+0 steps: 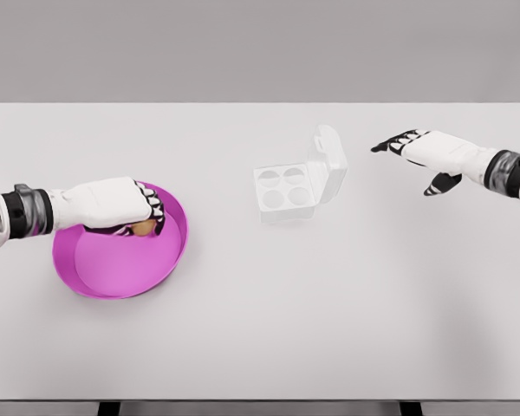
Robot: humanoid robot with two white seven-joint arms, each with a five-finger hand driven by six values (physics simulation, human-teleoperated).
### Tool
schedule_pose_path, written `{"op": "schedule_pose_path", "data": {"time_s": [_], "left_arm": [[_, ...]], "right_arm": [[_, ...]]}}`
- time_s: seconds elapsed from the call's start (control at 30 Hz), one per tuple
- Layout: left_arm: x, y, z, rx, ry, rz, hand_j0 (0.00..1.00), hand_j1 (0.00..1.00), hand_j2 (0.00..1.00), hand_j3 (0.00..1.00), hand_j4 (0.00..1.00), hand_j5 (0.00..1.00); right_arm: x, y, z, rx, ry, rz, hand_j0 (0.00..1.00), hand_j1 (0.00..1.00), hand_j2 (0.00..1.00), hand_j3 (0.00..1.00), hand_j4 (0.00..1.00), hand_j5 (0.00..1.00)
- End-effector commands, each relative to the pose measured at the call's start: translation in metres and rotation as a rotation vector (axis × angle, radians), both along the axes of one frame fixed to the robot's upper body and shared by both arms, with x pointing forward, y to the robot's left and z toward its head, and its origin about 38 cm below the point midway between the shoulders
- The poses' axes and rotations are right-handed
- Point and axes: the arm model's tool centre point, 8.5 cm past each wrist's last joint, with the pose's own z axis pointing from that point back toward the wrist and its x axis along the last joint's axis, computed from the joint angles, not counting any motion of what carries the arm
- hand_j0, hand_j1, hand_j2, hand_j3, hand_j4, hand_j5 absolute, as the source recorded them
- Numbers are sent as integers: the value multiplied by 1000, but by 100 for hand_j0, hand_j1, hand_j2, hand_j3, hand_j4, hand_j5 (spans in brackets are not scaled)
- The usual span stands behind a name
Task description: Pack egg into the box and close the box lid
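Picking the egg out of the bowl

At the left of the frame the left hand [113, 206] reaches into the magenta bowl [95, 264], its fingers [151, 208] curled down around the egg [143, 228] (only a tan sliver shows beneath them, so a firm grip is a judgement, not a certainty). The clear box [286, 191] sits near the middle of the white counter [329, 321], well apart from the bowl, lid [328, 160] standing open, four cups empty. The right hand [429, 156] hovers at upper right, fingers spread, holding nothing. Next the egg likely needs lifting clear of the bowl's rim, then carrying rightward to a cup.
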Motion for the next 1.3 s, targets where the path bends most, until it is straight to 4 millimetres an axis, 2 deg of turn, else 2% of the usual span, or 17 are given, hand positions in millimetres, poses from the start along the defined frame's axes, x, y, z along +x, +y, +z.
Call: {"op": "schedule_pose_path", "data": {"time_s": [0.0, 0.33, 0.73, 1.27], "left_arm": [[0, -1, 3, -9, -4, -1, 48, 48, 48, 48, 48, 48], [1, -1, 16, -48, -23, -2, 46, 46, 46, 46, 46, 46], [2, 0, 26, -85, -40, 4, 44, 44, 44, 44, 44, 44], [8, -31, 38, -163, -75, -47, 40, 40, 40, 40, 40, 40]], "right_arm": [[0, 0, 1, 5, -1, -2, 100, 100, 100, 100, 100, 100], [0, 0, -1, 2, 2, -2, 100, 100, 100, 100, 100, 100], [-3, 6, -12, -24, 29, 17, 100, 100, 100, 100, 100, 100], [-3, 8, -10, -24, 23, 22, 100, 100, 100, 100, 100, 100]]}}
